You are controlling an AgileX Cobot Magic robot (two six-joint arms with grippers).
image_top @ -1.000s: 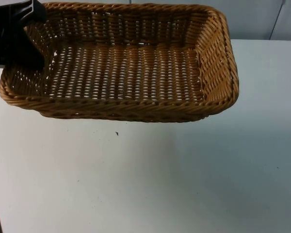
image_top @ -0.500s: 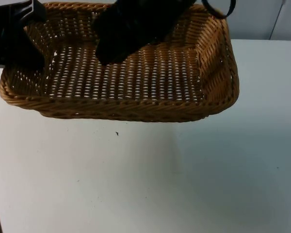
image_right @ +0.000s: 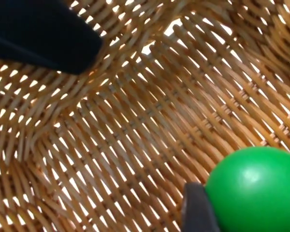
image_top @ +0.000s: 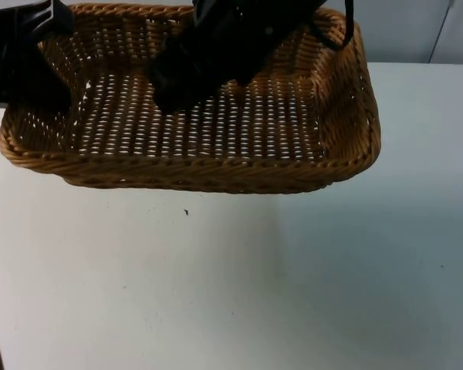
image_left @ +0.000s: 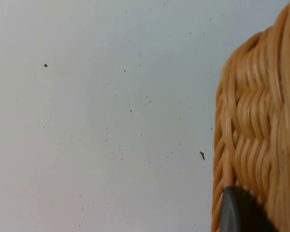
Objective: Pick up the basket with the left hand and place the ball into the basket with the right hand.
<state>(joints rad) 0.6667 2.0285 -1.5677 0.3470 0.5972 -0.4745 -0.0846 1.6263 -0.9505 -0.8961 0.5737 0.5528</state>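
I'm holding the rectangular tan woven wicker basket point(image_top: 216, 116) up off the white table top point(image_top: 255, 293) with my left gripper point(image_top: 27, 62), clamped on the basket's rim at its left end. In the left wrist view one black fingertip point(image_left: 239, 212) is pressing against the outside of the wicker wall point(image_left: 256, 135), with the speckled table surface beside it.

My right gripper point(image_top: 181, 81) is sitting over the basket's interior, above the woven floor. In the right wrist view it's open and has let go of the smooth green ball point(image_right: 258, 191): a black fingertip point(image_right: 195, 210) is touching the ball's side, and the basket's weave point(image_right: 135, 121) lies right behind it. So the ball is inside the basket's outline and resting on the floor.
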